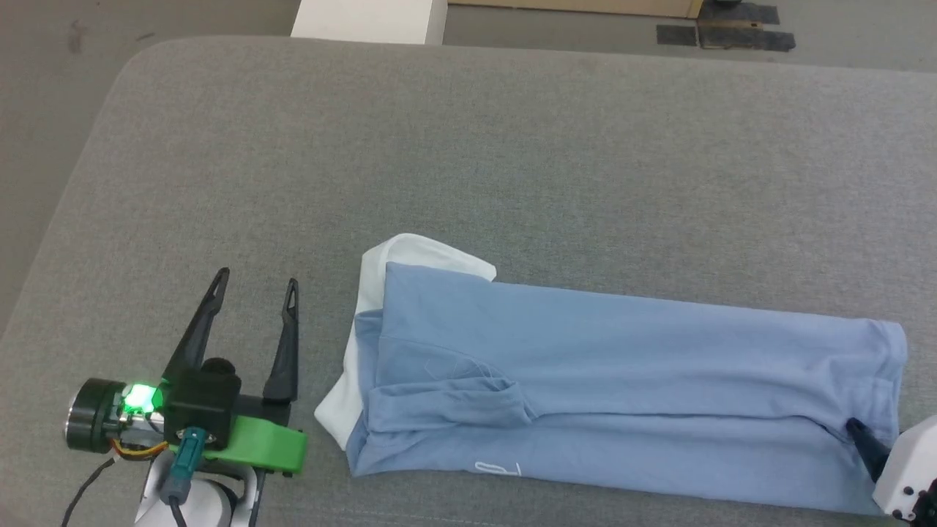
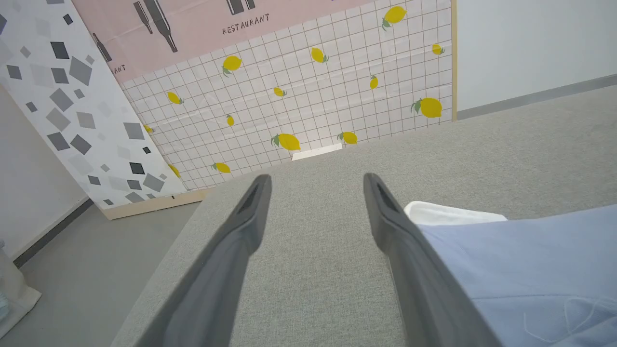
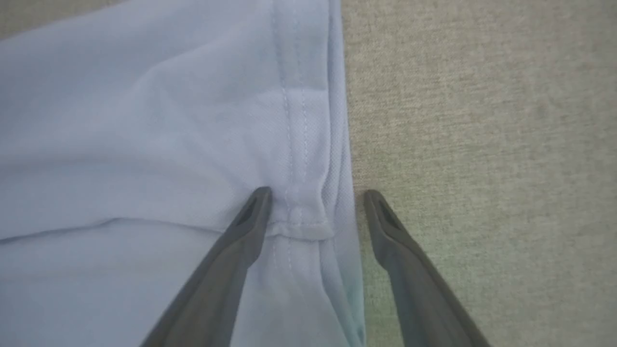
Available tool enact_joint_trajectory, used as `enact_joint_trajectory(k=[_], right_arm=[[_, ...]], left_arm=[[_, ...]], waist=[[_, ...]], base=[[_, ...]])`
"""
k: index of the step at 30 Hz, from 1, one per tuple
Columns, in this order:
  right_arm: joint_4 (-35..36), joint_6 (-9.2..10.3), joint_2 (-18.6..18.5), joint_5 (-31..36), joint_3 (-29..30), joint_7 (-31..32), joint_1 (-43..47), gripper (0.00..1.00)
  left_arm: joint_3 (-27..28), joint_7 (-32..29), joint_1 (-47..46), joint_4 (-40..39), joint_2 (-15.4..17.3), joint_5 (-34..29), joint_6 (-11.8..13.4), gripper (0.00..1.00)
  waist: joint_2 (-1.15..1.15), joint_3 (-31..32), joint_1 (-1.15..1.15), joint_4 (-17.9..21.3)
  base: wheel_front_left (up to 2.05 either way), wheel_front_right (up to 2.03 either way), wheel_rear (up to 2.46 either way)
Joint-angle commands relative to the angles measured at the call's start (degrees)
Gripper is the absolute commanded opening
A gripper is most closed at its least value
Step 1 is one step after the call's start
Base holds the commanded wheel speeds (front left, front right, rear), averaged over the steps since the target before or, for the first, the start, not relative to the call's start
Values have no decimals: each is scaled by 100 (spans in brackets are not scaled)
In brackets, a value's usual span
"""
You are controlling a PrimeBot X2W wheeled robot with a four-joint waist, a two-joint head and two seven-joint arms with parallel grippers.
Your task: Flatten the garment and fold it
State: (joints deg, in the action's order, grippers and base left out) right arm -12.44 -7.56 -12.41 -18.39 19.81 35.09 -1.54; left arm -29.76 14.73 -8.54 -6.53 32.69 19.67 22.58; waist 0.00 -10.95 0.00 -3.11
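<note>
Light blue knit polo shirt stretched left-to-right across grey fabric table, white collar pointing left; left dark two-fingered gripper splayed empty, right gripper splayed astride hem.

even bright diffuse light, faint shadows; wrist views wide-angle, near tools blurred.
</note>
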Motion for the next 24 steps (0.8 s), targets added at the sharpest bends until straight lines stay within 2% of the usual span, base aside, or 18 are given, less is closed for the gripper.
enact_joint_trajectory(k=[1, 9, 10, 11, 12, 17, 24], right_arm=[[-99, 8, 94, 0, 22, 66, -104, 100], [-308, 8, 316, -171, -180, 373, -96, 100], [-332, 8, 344, -201, -210, 423, -88, 80], [-340, 8, 359, -226, -252, 453, -82, 29], [-336, 8, 366, -266, -335, 480, -73, 0], [-197, 8, 271, -526, -576, 363, -69, 0], [-16, 8, -354, -511, -451, -296, -177, 0]], left_arm=[[76, 27, 69, 16, -72, -88, -80, 100], [380, 27, 133, 132, -335, -340, -447, 100], [419, 27, 143, 144, -365, -369, -491, 100], [450, 27, 152, 154, -389, -390, -525, 100], [490, 27, 166, 170, -418, -414, -565, 100], [658, 27, 228, 261, -523, -498, -726, 100], [855, 27, 348, 384, -651, -562, -935, 100]], waist=[[0, -91, 0, -74], [0, -288, 0, -143], [0, -302, 0, -146], [0, -307, 0, -148], [0, -309, 0, -148], [0, -219, 0, -112], [0, -51, 0, -32]], base=[[0, 0, 0], [0, 0, 0], [0, 0, 0], [0, 0, 0], [0, 0, 0], [0, 0, 0], [0, 0, 0]])
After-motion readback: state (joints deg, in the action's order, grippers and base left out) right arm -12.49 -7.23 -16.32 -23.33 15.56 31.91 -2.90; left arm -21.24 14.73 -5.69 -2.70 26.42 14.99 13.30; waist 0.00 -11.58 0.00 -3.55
